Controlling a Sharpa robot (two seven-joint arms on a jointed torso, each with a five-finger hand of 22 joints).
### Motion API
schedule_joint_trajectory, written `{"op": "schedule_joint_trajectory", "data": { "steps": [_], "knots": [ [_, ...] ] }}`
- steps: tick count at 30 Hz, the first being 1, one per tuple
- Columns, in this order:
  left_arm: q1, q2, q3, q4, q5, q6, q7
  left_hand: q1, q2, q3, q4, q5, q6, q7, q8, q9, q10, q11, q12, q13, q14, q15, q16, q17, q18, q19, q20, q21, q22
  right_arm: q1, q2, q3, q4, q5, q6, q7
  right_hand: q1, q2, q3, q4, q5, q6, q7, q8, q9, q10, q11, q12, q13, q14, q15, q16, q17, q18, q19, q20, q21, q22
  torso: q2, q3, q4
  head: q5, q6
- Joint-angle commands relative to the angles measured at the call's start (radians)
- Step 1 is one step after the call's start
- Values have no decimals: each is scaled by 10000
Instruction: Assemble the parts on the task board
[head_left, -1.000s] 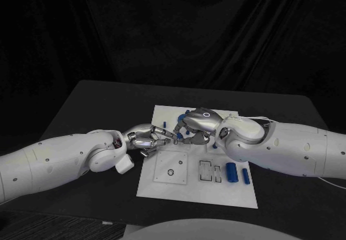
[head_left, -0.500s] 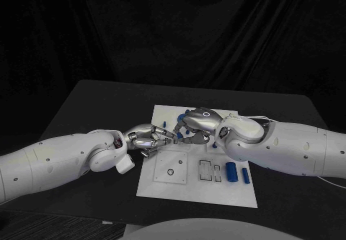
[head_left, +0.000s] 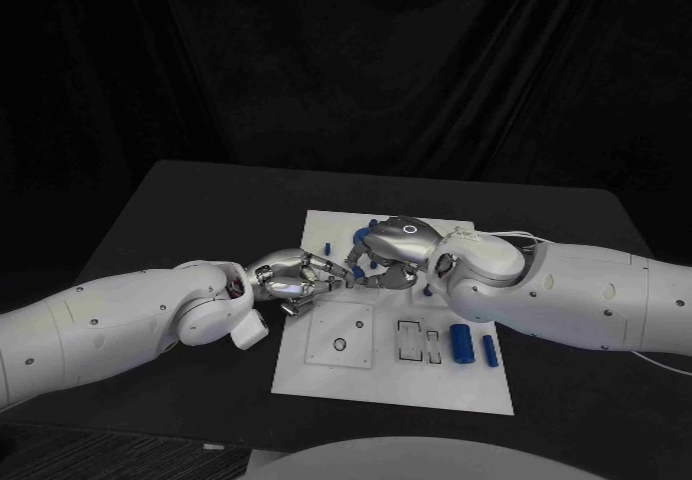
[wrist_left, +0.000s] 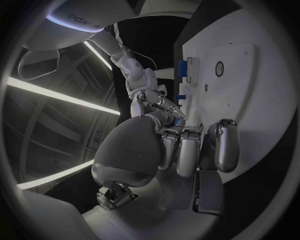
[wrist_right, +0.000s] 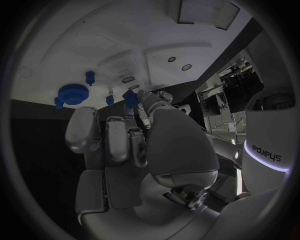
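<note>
Head view, near to far: two blue cylinders (head_left: 463, 343) lying side by side at about four o'clock on the task board (head_left: 392, 385), beside two rectangular slots (head_left: 420, 341); left of those, a raised square plate (head_left: 342, 334) with a small round hole. Farther in, around board centre, left hand (head_left: 296, 277) and right hand (head_left: 391, 252) meeting fingertip to fingertip, fingers of both drawn in narrow. Seen from right wrist, a small blue part (wrist_right: 130, 97) pinched at the right hand's fingertips. The right hand appears to grip it. Beyond, toward twelve o'clock, a round blue knob (wrist_right: 73, 93) and short blue pegs (wrist_right: 90, 76) standing on the board. Likely light, stiff, smooth plastic, prone to slipping or twisting; best pinched across the sides near mid-length.
</note>
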Motion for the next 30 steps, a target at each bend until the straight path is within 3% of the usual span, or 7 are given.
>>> {"op": "schedule_joint_trajectory", "data": {
  "steps": [1, 30],
  "knots": [
    [-4, 34, 16, 52, 40, 29, 177, -123, 7, 23, -10, 12, 18, 31, -27, -3, 1048, 43, -7, 2618, 1055, 78, 27, 2631, 177, -57, -12, -44, 1166, -41, 9, 0, 14, -57, 208, -169, -30, 60, -17, 55, -52, 8, -68, 37, 11, 785, 41, -67, 2335, 466, 10, -45, -20, 62, -48, 1, -65, 1510, 1, 1, -2, 13, -4],
    [-10, 167, 16, -30, 40, 61, 196, -123, 17, 60, -37, 26, -38, 9, -55, -18, 1048, 41, -7, 2618, 1055, 90, 27, 2631, 187, -109, 1, -64, 1141, -112, 46, 0, 8, -57, 291, -116, -27, 60, -15, 62, -143, 10, -64, 11, -32, 768, 46, -93, 2314, 457, 17, -90, -59, 65, -52, 8, -89, 1504, 0, 4, -3, 12, -23]
  ]
}}
